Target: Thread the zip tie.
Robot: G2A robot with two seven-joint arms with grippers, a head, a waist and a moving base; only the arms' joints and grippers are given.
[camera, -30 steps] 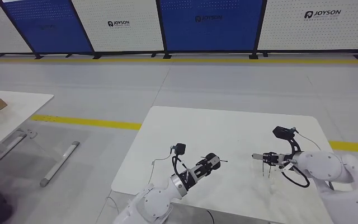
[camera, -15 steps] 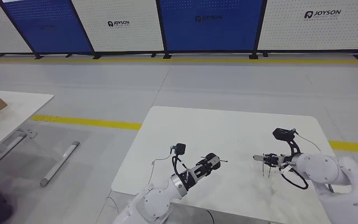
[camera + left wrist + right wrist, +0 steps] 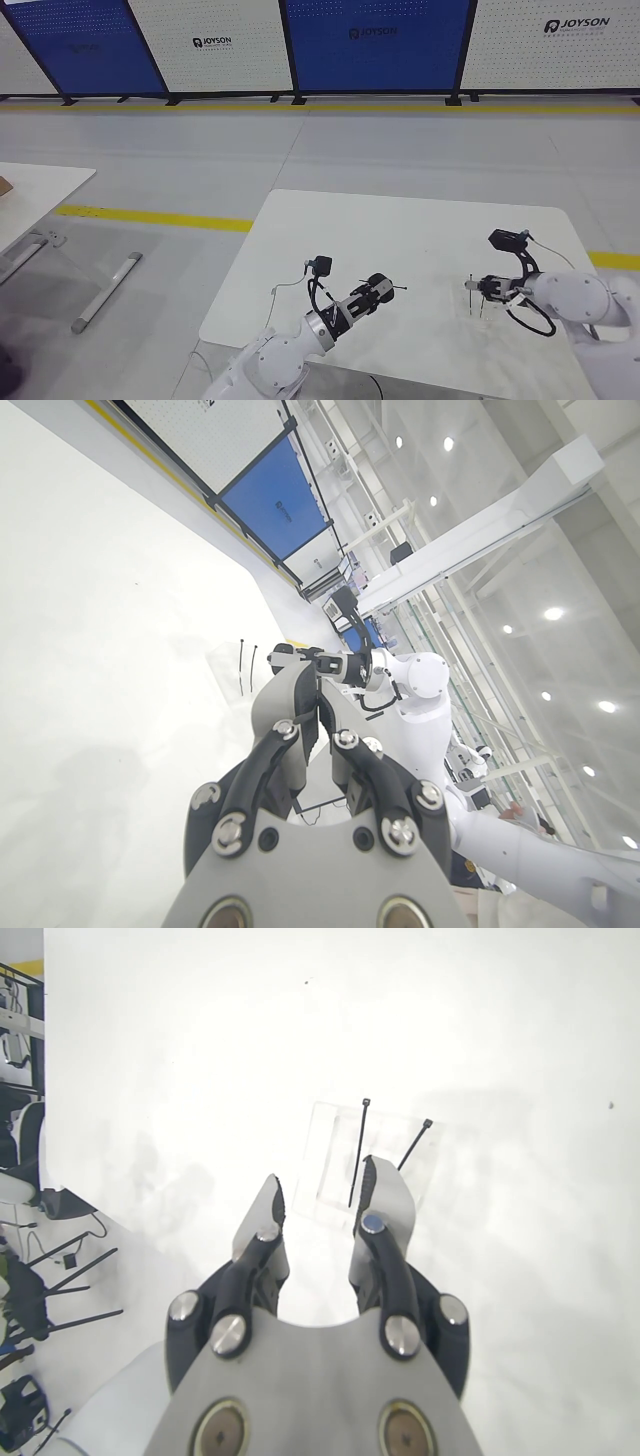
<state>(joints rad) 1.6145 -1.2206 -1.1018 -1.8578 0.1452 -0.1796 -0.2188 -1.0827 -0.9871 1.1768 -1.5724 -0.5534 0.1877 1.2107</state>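
A black zip tie [image 3: 301, 717] sits in the left claw [image 3: 315, 682], and two spare ties [image 3: 358, 1153], also black, lie on a clear, colourless sheet [image 3: 315, 1168] over the white counter [image 3: 400, 240]. The left claw and the right claw [image 3: 322, 1170] are both pale grey with black ribbed pads [image 3: 369, 1178]. The grey floor [image 3: 200, 160] has a yellow stripe [image 3: 150, 217], with blue panels [image 3: 378, 45] and white dotted panels [image 3: 210, 45] behind it.

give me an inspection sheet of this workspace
surface: white table, a few dark specks.
job's things: two zip ties on a clear plate; a third tie in the left gripper.
clutter: nothing seen.
grippers: left gripper shut on the third tie; right gripper open above the plate.
cables: black leads at both wrists.
surroundings: blue and white panels, yellow floor line, second table.
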